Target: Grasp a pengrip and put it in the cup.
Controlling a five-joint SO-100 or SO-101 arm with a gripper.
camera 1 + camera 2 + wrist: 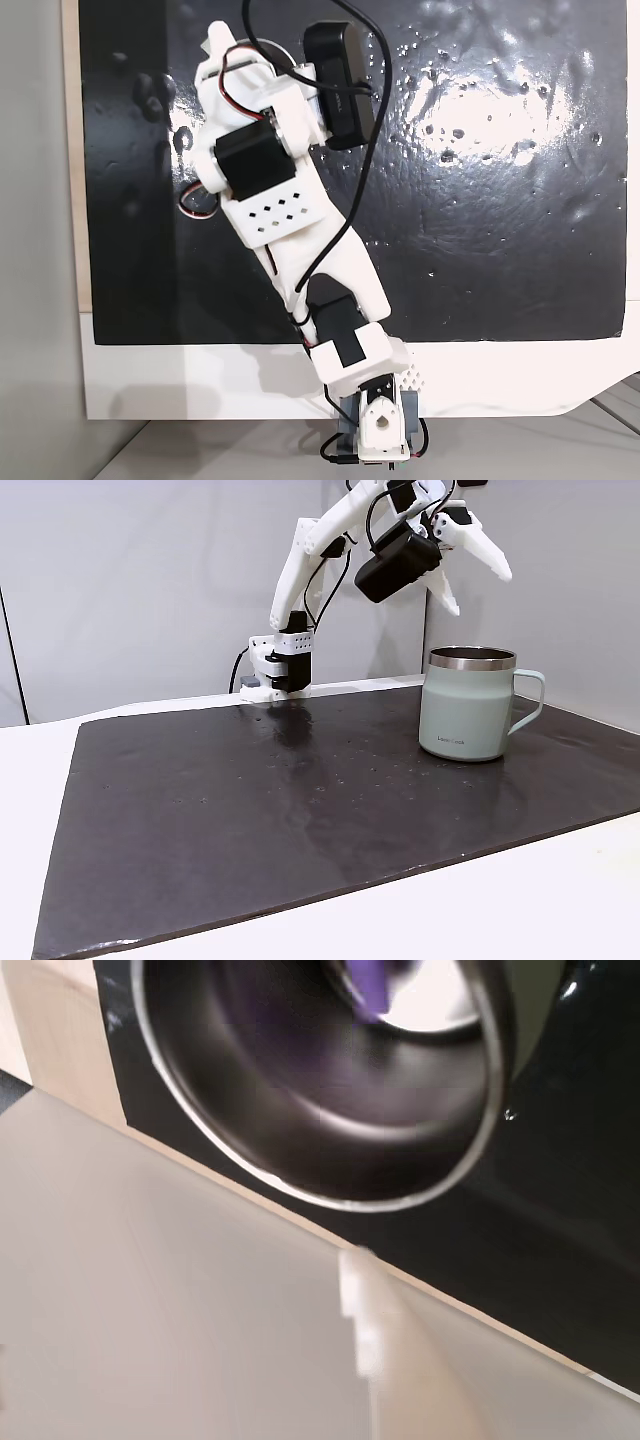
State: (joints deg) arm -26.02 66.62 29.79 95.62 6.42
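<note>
One pengrip [372,988] inside cup [300,1110]; pincer [478,575] apart above.

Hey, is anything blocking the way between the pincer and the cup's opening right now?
Nothing visible. The pincer hangs open above the cup, with clear air over the rim. In the wrist view, the purple pengrip already appears inside the cup.

Cup [468,712] on black mat [250,810]

I see the cup [468,712] w/ matt pale green outside, polished steel rim and inside [300,1090]. Mat [300,810] is black, glossy, dimpled. Arm [300,570] is matt white plastic. Pengrip [372,985] is blurry, maybe rubber.
</note>
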